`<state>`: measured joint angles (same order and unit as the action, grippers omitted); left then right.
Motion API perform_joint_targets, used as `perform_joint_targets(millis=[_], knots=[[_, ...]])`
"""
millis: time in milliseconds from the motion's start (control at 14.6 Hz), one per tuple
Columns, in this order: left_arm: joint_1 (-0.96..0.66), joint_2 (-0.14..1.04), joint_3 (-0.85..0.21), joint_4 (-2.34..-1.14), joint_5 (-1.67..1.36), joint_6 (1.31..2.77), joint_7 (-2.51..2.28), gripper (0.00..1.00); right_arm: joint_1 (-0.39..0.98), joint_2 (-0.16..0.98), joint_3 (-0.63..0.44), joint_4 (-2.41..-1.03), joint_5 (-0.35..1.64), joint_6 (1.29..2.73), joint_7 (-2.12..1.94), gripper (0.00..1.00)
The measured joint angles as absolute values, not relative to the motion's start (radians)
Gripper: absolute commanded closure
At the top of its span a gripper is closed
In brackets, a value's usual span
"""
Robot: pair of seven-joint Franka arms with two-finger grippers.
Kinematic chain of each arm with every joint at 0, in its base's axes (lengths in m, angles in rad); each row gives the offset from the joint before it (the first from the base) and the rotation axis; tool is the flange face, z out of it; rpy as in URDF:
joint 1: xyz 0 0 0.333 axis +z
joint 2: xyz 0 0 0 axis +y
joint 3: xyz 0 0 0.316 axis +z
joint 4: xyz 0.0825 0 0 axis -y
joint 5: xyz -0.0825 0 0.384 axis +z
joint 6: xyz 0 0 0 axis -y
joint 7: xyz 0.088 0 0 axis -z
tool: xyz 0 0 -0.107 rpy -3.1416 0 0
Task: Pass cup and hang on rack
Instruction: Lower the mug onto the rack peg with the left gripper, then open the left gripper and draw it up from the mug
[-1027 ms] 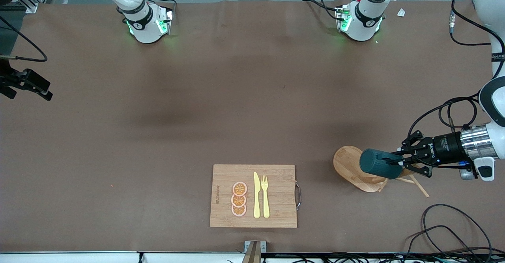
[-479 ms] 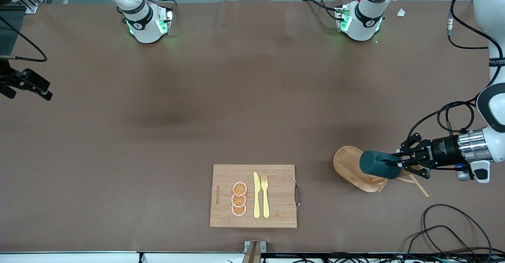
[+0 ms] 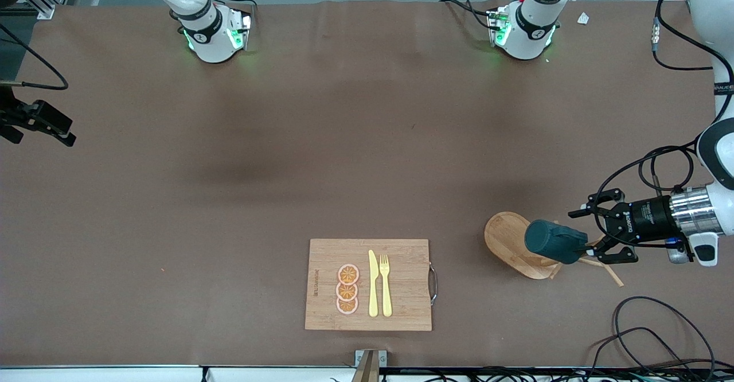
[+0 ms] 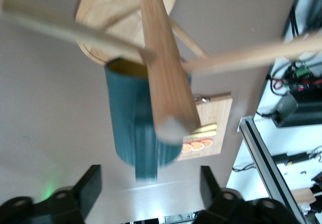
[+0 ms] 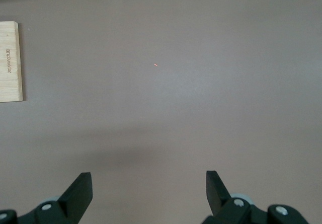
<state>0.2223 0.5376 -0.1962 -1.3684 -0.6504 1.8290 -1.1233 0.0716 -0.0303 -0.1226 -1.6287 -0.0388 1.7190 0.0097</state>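
**Cup released onto the rack peg**

With fingers spread wide, left gripper (image 3: 593, 234) sits just clear of cup (image 3: 554, 241), hung on rack (image 3: 510, 241) near the table edge at the left arm's end. Right gripper (image 5: 147, 190) waits, also wide, over bare table.

Front high, faces bases; wrists look down; share cutting board (image 3: 368, 284).

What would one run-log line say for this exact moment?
phase: cup hung | cup: on rack peg | left gripper: open by cup | right gripper: open, waiting over bare table
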Motion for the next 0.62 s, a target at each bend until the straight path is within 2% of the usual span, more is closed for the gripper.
perform_joint_targets(millis=[342, 616], knots=[[0.166, 0.438, -0.227, -1.328, -0.474, 1.789, -1.123, 0.0, 0.072, -0.03, -0.121, -1.629, -0.039, 1.717, 0.01, 0.0], [0.144, 0.361, -0.36, -1.326, -0.178, 1.748, -1.052, 0.0, 0.072, -0.03, -0.121, -1.629, -0.039, 1.717, 0.01, 0.0]])
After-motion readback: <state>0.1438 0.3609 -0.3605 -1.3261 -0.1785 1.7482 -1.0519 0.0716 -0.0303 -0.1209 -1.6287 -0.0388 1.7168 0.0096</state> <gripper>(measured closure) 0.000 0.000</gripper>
